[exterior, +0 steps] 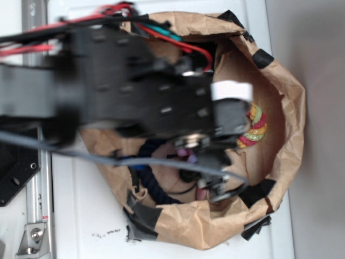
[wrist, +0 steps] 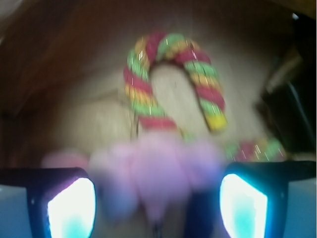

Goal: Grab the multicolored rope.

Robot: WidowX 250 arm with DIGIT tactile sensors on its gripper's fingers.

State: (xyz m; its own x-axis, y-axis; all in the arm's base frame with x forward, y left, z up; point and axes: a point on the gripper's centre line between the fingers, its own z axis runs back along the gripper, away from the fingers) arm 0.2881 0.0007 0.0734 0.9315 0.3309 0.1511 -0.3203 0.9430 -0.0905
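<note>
The multicolored rope [wrist: 173,79] lies bent in an arch on the brown paper floor, its red, yellow and green strands clear in the wrist view. In the exterior view only a short stretch of the rope [exterior: 254,127] shows past the arm. My gripper [wrist: 157,198] is open, its two pale pads [wrist: 72,208] wide apart. It hovers short of the rope. A blurred pink plush toy [wrist: 158,163] fills the gap between the pads, close to the camera; whether it touches them I cannot tell.
Everything sits inside a crumpled brown paper bag [exterior: 291,108] patched with black tape [exterior: 143,216]. A dark navy rope [exterior: 153,183] lies at the bag's lower left. The black arm [exterior: 135,91] and its cables cover much of the bag.
</note>
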